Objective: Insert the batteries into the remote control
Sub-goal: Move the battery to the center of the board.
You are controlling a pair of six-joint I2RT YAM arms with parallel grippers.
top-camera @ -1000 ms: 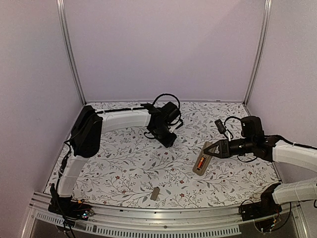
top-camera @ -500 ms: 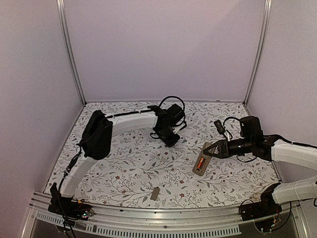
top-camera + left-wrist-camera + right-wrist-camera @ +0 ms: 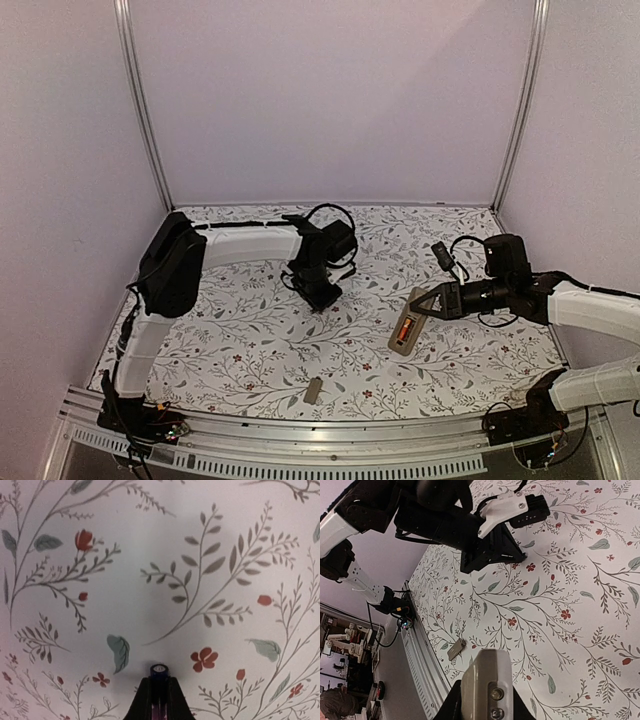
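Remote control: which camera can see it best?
The top external view. It shows the whole remote control, an orange battery in its recess, one end pinched by the right end effector. The right wrist view shows only that pinched end. The left wrist view shows none of it.

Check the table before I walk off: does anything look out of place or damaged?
Nothing spilled or damaged. Only the small grey cover plate lies alone near the front edge, off the remote control, whose open recess shows one battery.

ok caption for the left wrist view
Left gripper pinching a small dark-ended cylindrical battery over the floral-print tablecloth
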